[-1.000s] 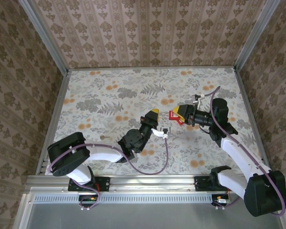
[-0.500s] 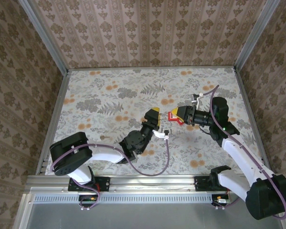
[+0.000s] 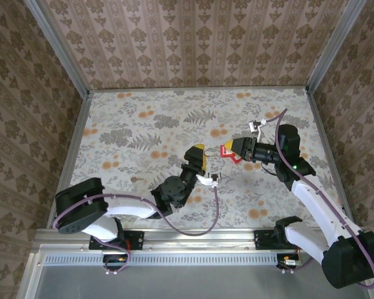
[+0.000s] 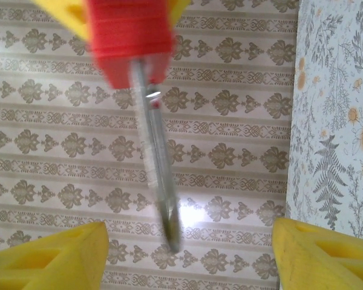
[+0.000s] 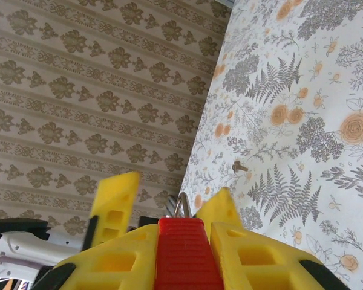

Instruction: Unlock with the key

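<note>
Overhead: right gripper (image 3: 228,149) pinching a red plastic padlock body (image 3: 225,150) between its yellow fingers (image 3: 234,146); left gripper (image 3: 198,149) close by, apart. Left wrist: own fingers (image 4: 48,257) spread wide, padlock ahead of them, a slim silver metal shaft (image 4: 157,163) reaching back between the fingertips, untouched; key or shackle, cannot tell. Right wrist: padlock clamped between both fingers, small metal loop (image 5: 181,204) beyond it.

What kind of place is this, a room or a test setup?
Likely a lab test booth, not a room: patterned walls box in a floral table, a metal rail runs along its near edge, and the left arm and right arm are bolted there.
</note>
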Available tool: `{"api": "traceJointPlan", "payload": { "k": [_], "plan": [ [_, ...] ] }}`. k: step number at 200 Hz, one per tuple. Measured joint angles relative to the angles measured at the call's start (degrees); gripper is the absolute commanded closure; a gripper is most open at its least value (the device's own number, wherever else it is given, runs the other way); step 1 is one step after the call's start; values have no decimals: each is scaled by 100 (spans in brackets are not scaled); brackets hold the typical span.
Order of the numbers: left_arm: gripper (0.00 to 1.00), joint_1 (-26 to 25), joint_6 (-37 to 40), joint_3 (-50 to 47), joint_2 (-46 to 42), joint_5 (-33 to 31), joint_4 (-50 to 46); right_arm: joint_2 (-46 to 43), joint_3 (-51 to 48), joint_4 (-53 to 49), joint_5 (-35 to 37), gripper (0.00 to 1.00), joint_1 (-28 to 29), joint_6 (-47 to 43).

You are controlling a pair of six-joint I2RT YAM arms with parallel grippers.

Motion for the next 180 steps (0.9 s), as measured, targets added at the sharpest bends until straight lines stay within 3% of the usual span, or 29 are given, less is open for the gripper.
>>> {"api": "traceJointPlan", "payload": {
  "k": [29,52,76,123,180],
  "plan": [
    [59,-136,-546,13,-809,-70,-1019,-31,50,-92,15,83,26,-221],
    [58,-129,-1329,203,-1598,-33,-2396,-39,63,-177,44,83,26,-391],
    [58,9,-2627,581,-2413,326,-3877,-48,63,-225,125,83,42,-555],
    [60,1316,-5283,1729,-2870,2367,-6282,-57,63,-225,142,83,59,-750],
    [55,2492,-6926,1996,-2179,5012,-7226,-219,63,-319,144,84,105,-1158]
  ]
}}
